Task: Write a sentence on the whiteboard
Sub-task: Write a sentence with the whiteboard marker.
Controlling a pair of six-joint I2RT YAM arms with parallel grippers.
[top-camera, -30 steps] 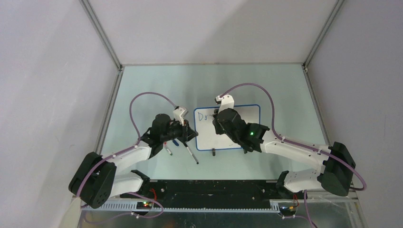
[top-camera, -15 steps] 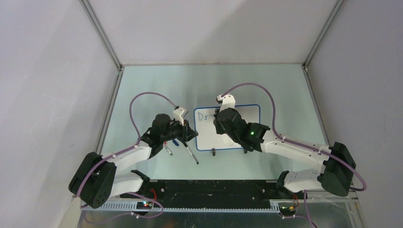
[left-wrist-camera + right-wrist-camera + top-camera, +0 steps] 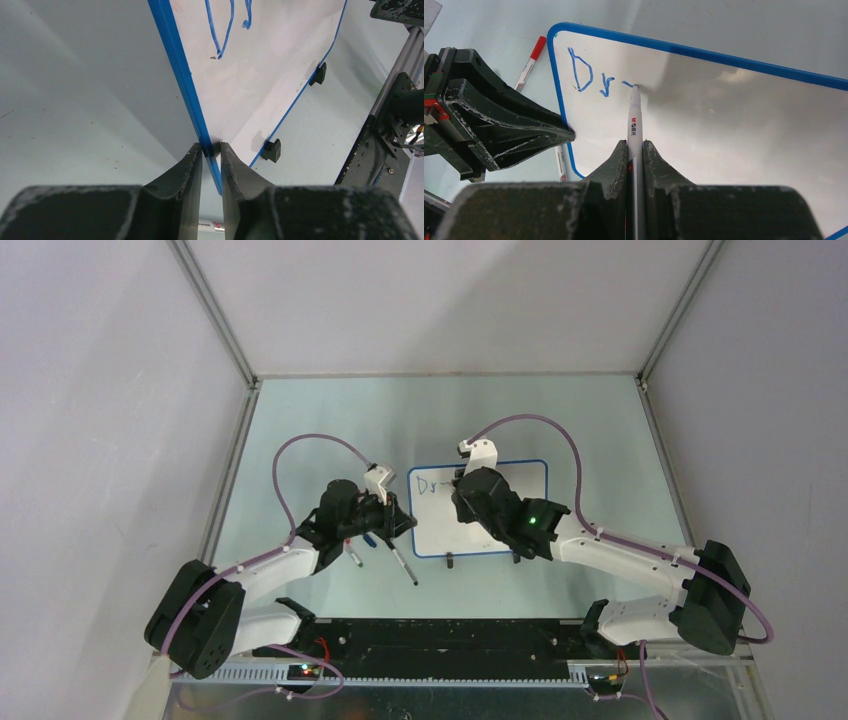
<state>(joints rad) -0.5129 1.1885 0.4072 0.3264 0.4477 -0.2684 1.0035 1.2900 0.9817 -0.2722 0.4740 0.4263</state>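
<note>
The whiteboard [image 3: 500,508] stands on the table, white with a blue rim; it also shows in the right wrist view [image 3: 724,115] and the left wrist view [image 3: 270,75]. Blue letters "Dr" and a short stroke [image 3: 591,80] sit at its top left corner; they show in the top view too [image 3: 430,482]. My right gripper [image 3: 635,146] is shut on a white marker [image 3: 634,120] whose tip touches the board right of the "r". My left gripper [image 3: 210,148] is shut on the board's blue left rim [image 3: 192,100].
Other markers lie on the table left of the board: a red-capped one [image 3: 530,62], and several near the left gripper [image 3: 403,565]. Two black clip feet [image 3: 272,150] sit on the board's near edge. Walls enclose the table.
The right gripper and marker have shifted slightly right along the first line, adding a short stroke after "Dr". The left arm has not moved.
</note>
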